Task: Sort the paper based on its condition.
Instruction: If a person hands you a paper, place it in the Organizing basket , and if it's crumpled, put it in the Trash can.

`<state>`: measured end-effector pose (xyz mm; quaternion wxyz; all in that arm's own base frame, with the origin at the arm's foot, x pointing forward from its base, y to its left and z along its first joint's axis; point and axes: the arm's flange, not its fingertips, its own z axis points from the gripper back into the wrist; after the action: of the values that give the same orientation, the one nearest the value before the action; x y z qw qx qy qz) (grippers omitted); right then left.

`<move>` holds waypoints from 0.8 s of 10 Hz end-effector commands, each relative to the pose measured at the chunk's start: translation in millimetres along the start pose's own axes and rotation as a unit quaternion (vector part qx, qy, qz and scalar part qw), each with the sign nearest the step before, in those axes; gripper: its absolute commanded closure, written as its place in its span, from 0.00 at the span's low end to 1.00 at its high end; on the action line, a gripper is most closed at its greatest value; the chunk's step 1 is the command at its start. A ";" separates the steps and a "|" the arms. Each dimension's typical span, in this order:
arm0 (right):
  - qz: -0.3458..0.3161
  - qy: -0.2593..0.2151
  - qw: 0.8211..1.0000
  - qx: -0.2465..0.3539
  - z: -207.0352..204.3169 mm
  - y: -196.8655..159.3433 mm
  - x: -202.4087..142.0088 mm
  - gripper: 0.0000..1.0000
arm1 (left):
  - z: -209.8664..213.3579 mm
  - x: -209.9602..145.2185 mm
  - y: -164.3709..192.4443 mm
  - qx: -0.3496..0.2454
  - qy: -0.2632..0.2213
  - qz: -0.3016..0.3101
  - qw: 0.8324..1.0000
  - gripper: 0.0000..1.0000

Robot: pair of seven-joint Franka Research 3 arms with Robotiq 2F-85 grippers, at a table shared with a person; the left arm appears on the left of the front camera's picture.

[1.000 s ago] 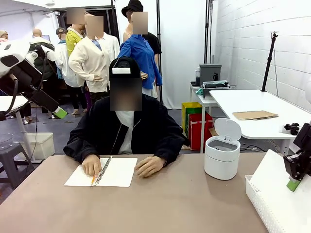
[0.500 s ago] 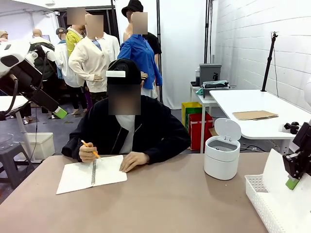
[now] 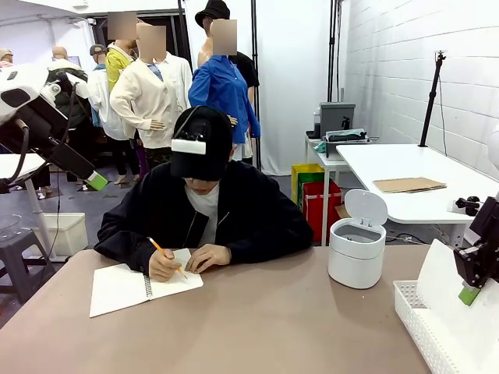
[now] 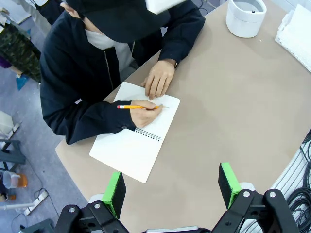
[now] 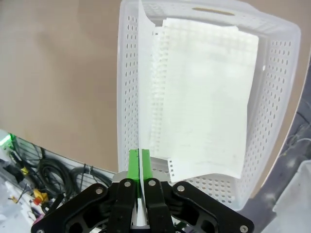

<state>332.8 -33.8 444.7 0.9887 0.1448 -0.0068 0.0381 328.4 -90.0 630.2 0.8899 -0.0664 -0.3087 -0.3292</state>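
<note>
- Nearby, the right claw [image 5: 140, 165] has its green pads pressed together on the edge of a sheet [image 5: 143, 87], pinching it so that it stands on edge in the basket [image 5: 127, 73].
- A second sheet [image 5: 209, 97], one side ragged with torn holes, lies flat on the basket floor.
- That basket sits at the tabletop's [image 3: 273, 327] near right corner.
- At the left, the left claw [image 4: 172, 183] hangs high above the tabletop, fingers spread wide with nothing between them.
- Farther across, an open notebook [image 4: 131, 150] lies before the person, whose hand [image 4: 143, 115] puts a pencil [image 4: 133, 106] to the page; the other hand [image 4: 158, 80] rests on the page's far edge.
- A white bin [image 3: 356, 249], lid up, stands at the far right.
</note>
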 end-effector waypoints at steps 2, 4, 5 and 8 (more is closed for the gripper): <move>0.002 0.005 1.000 -0.008 -28.0 -1.2 6.5 1.00 | 0.4 -0.3 0.1 0.002 0.000 0.001 1.000 0.00; -0.007 0.010 1.000 -0.008 -43.3 -6.0 11.3 1.00 | 0.4 -0.3 0.1 0.002 0.000 0.001 1.000 0.00; -0.016 0.020 1.000 -0.012 -50.0 -6.8 9.4 1.00 | 0.4 -0.3 0.1 0.002 0.000 0.001 1.000 0.00; -0.011 0.025 1.000 -0.006 -38.2 -11.2 20.9 1.00 | 0.4 -0.3 0.1 0.002 0.000 0.001 1.000 0.00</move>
<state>355.6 -32.6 399.7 0.9895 0.1386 0.0274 0.0288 328.4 -90.0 630.2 0.8899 -0.0664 -0.3086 -0.3292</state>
